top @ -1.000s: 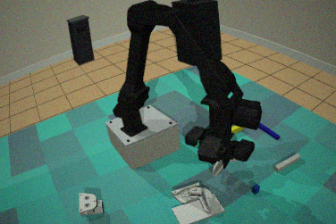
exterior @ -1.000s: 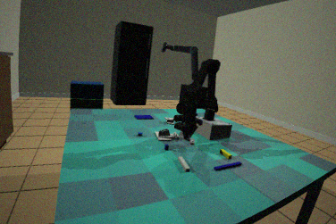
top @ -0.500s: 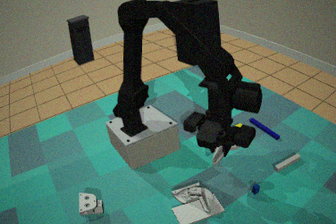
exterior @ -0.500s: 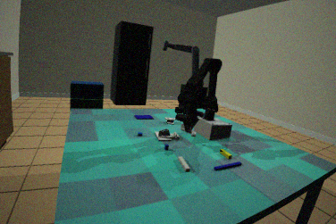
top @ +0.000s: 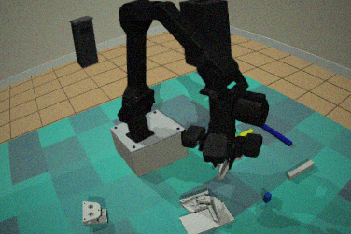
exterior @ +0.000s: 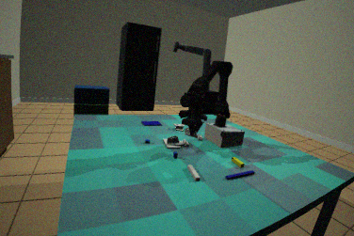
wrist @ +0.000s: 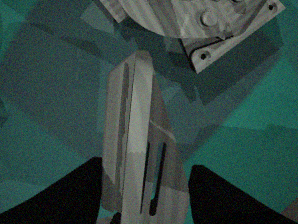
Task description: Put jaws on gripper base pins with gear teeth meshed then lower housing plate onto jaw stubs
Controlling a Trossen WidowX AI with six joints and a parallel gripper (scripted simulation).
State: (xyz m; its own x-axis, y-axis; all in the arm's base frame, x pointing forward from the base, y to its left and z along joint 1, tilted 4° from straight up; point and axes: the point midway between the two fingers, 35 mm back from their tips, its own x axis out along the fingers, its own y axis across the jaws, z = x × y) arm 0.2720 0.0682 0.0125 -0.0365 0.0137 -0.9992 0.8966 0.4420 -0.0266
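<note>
My gripper [top: 224, 161] [exterior: 195, 133] [wrist: 148, 171] is shut on a pale, slotted jaw [top: 223, 172] [wrist: 142, 110], held between both fingers with its pointed end sticking out. The pale gripper base [top: 205, 224] [exterior: 171, 146] [wrist: 198, 63] lies on the table, in front of my gripper in the top view and at the top of the wrist view. A long pale part [top: 212, 210] lies over the base, perhaps the other jaw; its seating and teeth cannot be made out. A pale piece with two holes [top: 91, 212] [exterior: 179, 126], apparently the housing plate, stands apart from the base.
A pale bar [top: 300, 170] [exterior: 194, 172], a blue stick [top: 278, 135] [exterior: 240, 175], a yellow block [top: 245, 133] [exterior: 237, 162] and a small blue block [top: 267, 197] [exterior: 175, 154] lie around. The arm's box mount [top: 154, 158] [exterior: 224, 135] is near my gripper. A flat blue piece [exterior: 152, 123] lies at the far edge.
</note>
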